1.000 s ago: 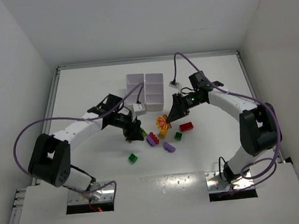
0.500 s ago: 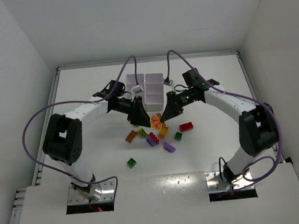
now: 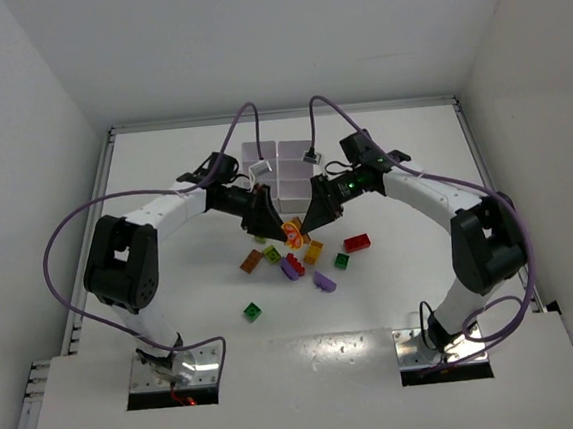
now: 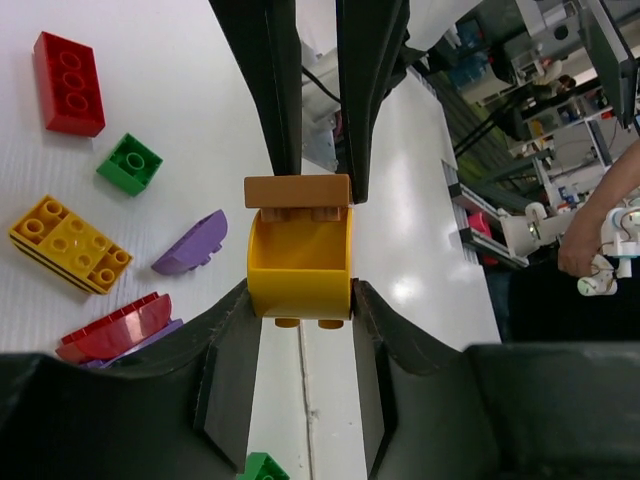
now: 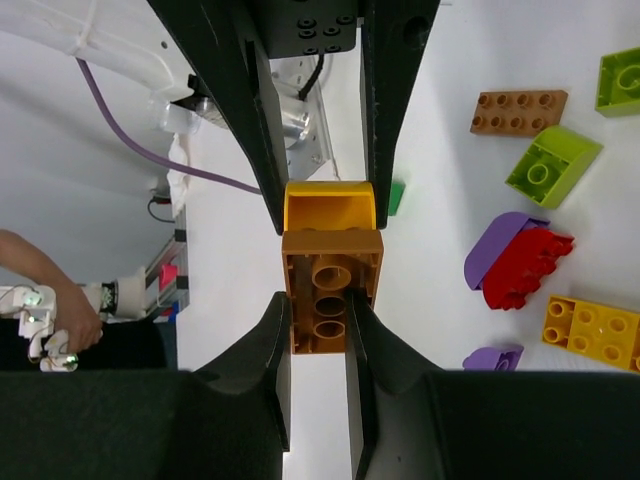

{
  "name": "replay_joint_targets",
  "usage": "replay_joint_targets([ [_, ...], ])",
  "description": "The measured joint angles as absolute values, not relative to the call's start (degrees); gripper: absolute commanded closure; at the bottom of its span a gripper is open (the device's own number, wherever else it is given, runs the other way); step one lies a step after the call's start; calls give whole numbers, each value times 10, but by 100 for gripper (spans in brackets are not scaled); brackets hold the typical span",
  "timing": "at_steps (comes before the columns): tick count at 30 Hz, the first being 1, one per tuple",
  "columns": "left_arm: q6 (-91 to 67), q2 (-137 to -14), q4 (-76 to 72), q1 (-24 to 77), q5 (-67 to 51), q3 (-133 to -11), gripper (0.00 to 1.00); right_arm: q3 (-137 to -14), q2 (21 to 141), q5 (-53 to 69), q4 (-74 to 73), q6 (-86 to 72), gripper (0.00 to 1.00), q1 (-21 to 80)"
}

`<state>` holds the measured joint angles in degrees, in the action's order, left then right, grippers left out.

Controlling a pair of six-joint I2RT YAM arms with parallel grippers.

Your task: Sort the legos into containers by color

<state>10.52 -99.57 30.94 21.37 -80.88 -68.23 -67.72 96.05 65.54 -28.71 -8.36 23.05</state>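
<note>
Your left gripper (image 3: 280, 227) has left the table (image 3: 172, 285) beside the purple bricks (image 3: 291, 268) and swung up to the near edge of the tray (image 3: 291, 154), elbow drawn in. Your right gripper (image 3: 306, 227) has carried the joined yellow brick (image 4: 299, 265) and orange-brown brick (image 4: 298, 190) leftward to meet it. The left jaws now clamp the yellow brick. A flat orange brick (image 3: 250, 261) and a lime brick (image 3: 271, 253) now show where the left gripper stood.

Both arms bent inward, left gripper (image 3: 275, 225) and right gripper (image 3: 308, 223) facing tip to tip — fingers of each clamped tight.
</note>
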Motion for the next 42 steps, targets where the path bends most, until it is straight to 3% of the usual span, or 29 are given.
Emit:
replay_joint_targets([
  [6,127,-996,332,211,-807,-684,100,-678,961,656,-287,-84,100,229],
  [13,328,-1002,503,178,-755,-685,100,-677,962,646,-291,-85,100,171],
  [19,464,-1079,630,113,-685,-684,98,-660,960,576,-354,-10,100,131],
  [30,322,-984,418,90,-412,-633,97,-628,945,333,-404,88,100,130],
  [33,296,-966,367,91,-359,-608,87,-618,945,281,-395,91,85,129],
  [34,290,-959,357,91,-346,-598,83,-616,945,268,-393,91,68,129],
  [36,280,-940,342,95,-322,-576,72,-614,945,246,-390,92,48,128],
  [38,278,-923,332,104,-309,-562,63,-614,945,233,-387,91,39,128],
  [39,278,-917,330,107,-307,-558,53,-614,945,229,-385,90,35,128],
  [40,279,-913,326,110,-307,-554,36,-614,945,225,-384,91,30,128],
  [42,284,-901,322,113,-314,-548,32,-614,945,221,-380,90,30,128],
])
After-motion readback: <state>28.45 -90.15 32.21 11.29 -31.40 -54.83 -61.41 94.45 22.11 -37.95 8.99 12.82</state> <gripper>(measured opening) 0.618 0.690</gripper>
